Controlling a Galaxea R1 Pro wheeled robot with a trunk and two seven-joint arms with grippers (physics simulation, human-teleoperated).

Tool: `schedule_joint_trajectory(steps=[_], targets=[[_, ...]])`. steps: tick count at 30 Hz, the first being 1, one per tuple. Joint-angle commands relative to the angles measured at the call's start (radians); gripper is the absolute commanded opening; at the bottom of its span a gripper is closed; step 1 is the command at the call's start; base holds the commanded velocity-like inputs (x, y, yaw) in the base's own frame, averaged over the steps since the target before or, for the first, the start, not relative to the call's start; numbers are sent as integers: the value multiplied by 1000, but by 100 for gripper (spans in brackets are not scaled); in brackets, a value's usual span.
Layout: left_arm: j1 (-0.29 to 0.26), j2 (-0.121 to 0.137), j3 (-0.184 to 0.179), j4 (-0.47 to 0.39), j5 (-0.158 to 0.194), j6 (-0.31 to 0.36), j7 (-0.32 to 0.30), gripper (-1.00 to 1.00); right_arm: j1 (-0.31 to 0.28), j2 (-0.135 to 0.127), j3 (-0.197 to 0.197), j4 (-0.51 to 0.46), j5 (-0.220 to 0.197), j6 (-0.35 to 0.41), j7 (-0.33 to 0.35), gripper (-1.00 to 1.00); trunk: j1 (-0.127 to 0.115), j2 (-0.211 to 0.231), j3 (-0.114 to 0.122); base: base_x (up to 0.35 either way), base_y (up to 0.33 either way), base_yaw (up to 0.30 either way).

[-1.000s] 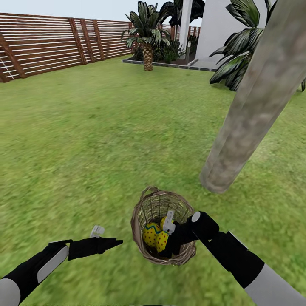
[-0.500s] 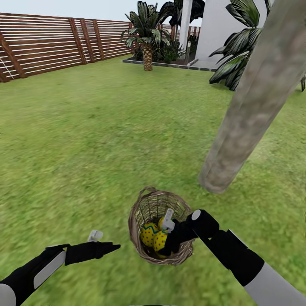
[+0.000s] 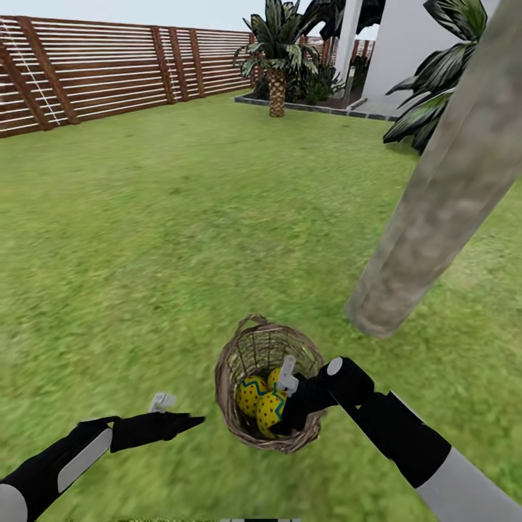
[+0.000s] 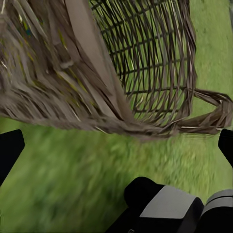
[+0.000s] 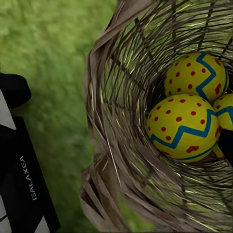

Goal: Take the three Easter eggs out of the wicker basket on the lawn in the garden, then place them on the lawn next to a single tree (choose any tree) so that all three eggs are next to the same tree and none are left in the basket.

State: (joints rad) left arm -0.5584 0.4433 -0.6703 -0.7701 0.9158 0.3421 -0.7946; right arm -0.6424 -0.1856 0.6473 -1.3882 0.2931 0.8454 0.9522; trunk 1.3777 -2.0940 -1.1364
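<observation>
With my right gripper in the basket beside the tree, jaw state unclear, I should centre on the nearest egg before closing, with my left gripper clear of the rim, jaws apart.

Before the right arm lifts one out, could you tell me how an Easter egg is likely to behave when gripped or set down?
The Easter eggs look smooth and rounded, so one may slip between the fingers. On the flat lawn it could probably roll, though the grass may hold it. They lie packed together in the wicker basket, so the neighbours might shift.
</observation>
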Motion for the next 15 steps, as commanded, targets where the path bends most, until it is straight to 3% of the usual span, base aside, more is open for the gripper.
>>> schedule_joint_trajectory(steps=[1, 9, 15], targets=[[0, 0, 0, 0, 0, 0, 0, 100, 0, 0, 0, 0, 0, 0, 0, 100, 0, 0, -1, -3, -22, 231], [0, 0, -1, 1, 0, 0, 1, 100, 0, 0, 0, 0, 0, 0, -5, 100, 0, 0, -8, 7, -4, 212], [0, 0, -2, 0, 0, 0, 1, 100, 0, 0, 0, 0, 0, -3, -5, 100, 0, 0, -11, 138, -94, 94]])
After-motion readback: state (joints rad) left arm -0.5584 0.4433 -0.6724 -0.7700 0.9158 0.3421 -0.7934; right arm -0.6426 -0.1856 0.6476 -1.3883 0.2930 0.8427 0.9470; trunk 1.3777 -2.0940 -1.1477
